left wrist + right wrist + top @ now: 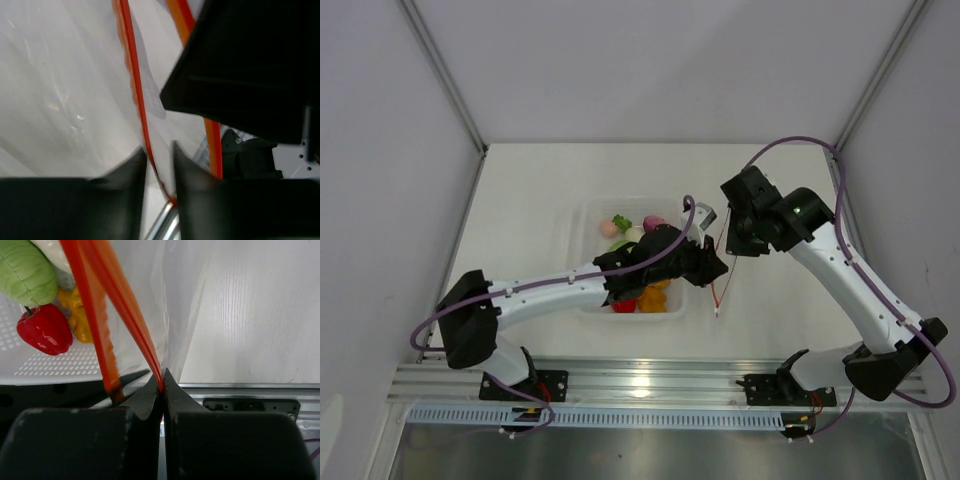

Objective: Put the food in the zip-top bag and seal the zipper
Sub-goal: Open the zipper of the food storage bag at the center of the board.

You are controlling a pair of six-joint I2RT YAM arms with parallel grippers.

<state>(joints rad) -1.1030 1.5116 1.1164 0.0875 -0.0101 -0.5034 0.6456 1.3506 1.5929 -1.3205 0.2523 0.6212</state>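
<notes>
Right gripper [162, 379] on taut orange-red zipper [131, 322]

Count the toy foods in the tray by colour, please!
red pepper: 1
green cabbage: 1
white radish: 1
yellow lumpy piece: 1
pink piece: 1
purple onion: 1
Total: 6 that show

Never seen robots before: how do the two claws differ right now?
The right claw is pinched shut on the orange strip of the bag; the left claw shows a gap, strip running through it. The left claw's arm crosses the tray; the right claw's does not. Both are black.
</notes>
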